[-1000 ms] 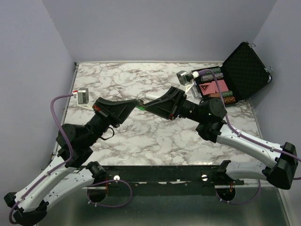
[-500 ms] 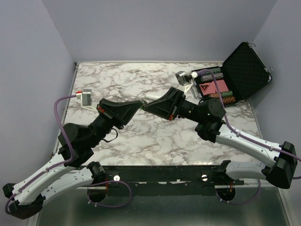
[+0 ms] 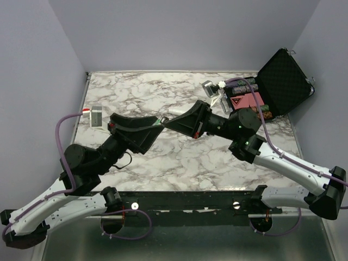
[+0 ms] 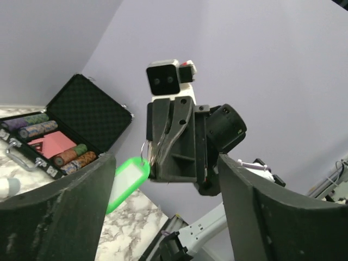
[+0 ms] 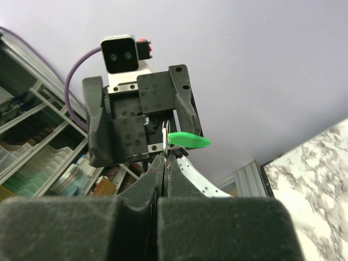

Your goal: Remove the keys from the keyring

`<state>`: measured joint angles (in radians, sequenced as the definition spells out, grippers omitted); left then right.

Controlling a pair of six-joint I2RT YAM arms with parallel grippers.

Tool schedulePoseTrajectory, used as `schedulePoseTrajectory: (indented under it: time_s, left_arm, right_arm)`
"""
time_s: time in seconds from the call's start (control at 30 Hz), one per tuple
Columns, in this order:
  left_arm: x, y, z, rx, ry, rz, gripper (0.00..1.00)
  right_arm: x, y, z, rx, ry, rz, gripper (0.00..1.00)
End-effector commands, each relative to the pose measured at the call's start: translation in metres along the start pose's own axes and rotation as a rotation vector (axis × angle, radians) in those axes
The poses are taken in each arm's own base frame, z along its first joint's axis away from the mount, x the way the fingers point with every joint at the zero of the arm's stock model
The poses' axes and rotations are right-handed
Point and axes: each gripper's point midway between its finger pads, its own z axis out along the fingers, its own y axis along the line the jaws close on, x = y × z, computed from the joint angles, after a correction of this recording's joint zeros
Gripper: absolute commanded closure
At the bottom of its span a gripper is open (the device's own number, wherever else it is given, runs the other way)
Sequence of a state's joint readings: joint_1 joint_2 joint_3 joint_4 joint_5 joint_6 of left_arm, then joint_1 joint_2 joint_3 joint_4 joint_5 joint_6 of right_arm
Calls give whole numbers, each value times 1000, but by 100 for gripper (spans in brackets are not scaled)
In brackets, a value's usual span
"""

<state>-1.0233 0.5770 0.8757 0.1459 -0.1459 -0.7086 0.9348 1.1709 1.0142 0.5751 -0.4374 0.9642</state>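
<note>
Nearest me, the two arms are reaching in from the front edge of the table and meeting nose to nose above the marble. The left gripper is standing with its fingers spread wide and nothing held between them. The right gripper is pointing straight at it, fingers pressed together and pinching the metal end of the keyring. The green tag is dangling free in the gap, off the table altogether. A thin grey sliver, which I am taking for the key, is poking up just above those pinched tips (too small to tell from the ring's wire for sure).

It is all looking feather-light and fiddly: the tag stiff plastic and free to swing, the ring hard, springy and slippery, the key flat and thin. I am guessing the spread fingers will do best closing on the tag's flat faces or the key's broad head. Room is tight, with both sets of fingertips crowding one spot. Beyond them a white cylinder is lying on the marble, and farther right an open black case of chips is sitting well apart.
</note>
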Motion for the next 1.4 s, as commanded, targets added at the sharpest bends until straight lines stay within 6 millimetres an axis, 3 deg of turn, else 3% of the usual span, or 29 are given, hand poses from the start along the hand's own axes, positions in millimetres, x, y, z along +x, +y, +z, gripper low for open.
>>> schedulePoseTrajectory:
  time_s: [0.0,0.1,0.33,0.53,0.73,1.07,1.37]
  left_arm:
    - [-19,9,-26,-66,-33,69,12]
    - [-24,7,-40,-40,-45,131,8]
    - [2,0,-46,5,183,271,9]
    - [32,-6,-43,96,302,278,20]
    - [31,-2,-43,101,290,245,32]
    - [36,-14,-48,225,342,169,47]
    - [40,-17,-49,259,382,150,62]
  right_arm:
    - [-6,1,1,96,65,-76,99]
    - [3,-6,2,138,152,-76,99]
    - [21,-6,2,163,324,-57,99]
    - [27,0,-2,161,400,-42,99]
    - [29,14,-8,117,427,-49,99]
    - [39,25,-20,57,502,-73,99]
    - [37,28,-23,55,511,-104,99]
